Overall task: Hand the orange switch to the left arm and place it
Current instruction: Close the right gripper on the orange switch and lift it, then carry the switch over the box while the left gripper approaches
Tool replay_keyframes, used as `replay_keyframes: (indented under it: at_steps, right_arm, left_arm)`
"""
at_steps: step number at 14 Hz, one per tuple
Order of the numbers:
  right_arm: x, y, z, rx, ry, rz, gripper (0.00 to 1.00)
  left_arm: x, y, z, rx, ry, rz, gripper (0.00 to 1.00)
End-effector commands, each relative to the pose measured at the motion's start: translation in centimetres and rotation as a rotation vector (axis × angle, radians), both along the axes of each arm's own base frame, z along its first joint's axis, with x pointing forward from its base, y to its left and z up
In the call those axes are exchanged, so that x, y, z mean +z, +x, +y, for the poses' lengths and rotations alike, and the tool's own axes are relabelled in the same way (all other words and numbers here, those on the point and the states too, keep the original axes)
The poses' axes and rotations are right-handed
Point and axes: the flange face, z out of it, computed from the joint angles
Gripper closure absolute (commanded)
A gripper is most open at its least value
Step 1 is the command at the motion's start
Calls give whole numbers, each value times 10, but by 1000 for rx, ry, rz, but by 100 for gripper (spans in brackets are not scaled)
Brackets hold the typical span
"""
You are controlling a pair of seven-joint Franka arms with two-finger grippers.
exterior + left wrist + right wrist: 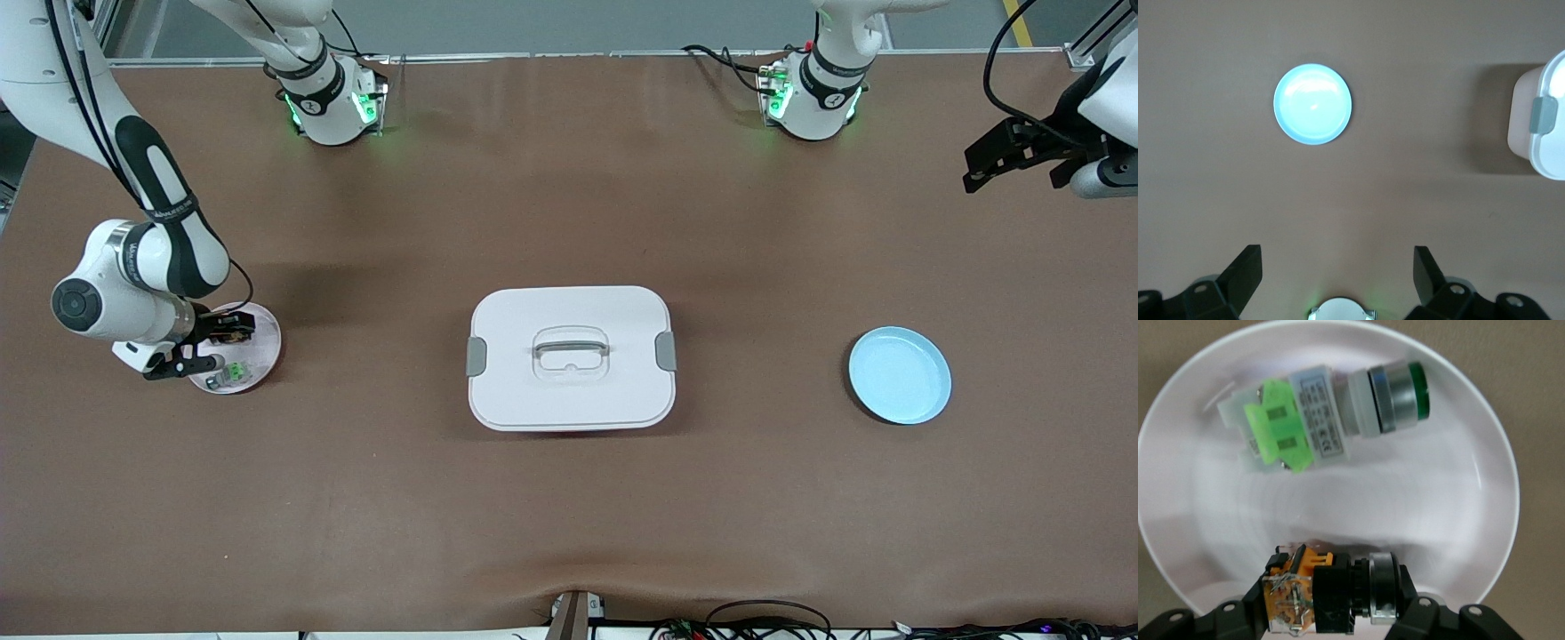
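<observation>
Orange switch (1318, 590) on pink plate (1485, 520), brown table (569, 498).

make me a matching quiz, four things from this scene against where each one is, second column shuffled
Things:
1. orange switch
2. green switch
3. box
4. blue plate

Places:
A. mid-table, between the two plates
B. toward the left arm's end, nothing on it
C. loose on the pink plate
D. in the shut right claw, on the pink plate

Pairs: 1-D, 2-C, 3-A, 4-B
</observation>
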Motion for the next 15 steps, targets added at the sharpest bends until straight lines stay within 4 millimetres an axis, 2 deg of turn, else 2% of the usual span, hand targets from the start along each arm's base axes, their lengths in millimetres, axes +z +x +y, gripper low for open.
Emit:
replay_keyframes:
  at_steps: [1, 2, 5, 6, 8, 11, 13, 15]
  right_arm:
    - [37, 15, -10, -3, 7, 78, 79]
    - [51, 18, -10, -14, 14, 111, 79]
    - [112, 28, 0, -60, 56, 186, 80]
    - [127, 31, 7, -89, 60, 226, 80]
    - [160, 35, 35, -139, 31, 297, 80]
    - [217, 25, 103, -267, 4, 346, 80]
    - [253, 15, 162, -281, -44, 328, 80]
    - [279, 5, 211, -344, -37, 307, 80]
  left_arm:
    - [8, -7, 3, 13, 4, 2, 0]
    - [15, -12, 7, 19, 3, -7, 0]
    - [15, -13, 15, 32, 2, -6, 0]
    - [16, -13, 15, 33, 2, -9, 0]
    - [16, -13, 14, 30, 0, -9, 0]
    - [17, -14, 10, 24, -7, -9, 0]
    - [28, -22, 11, 24, -8, -9, 0]
    - [32, -25, 14, 20, -6, -2, 0]
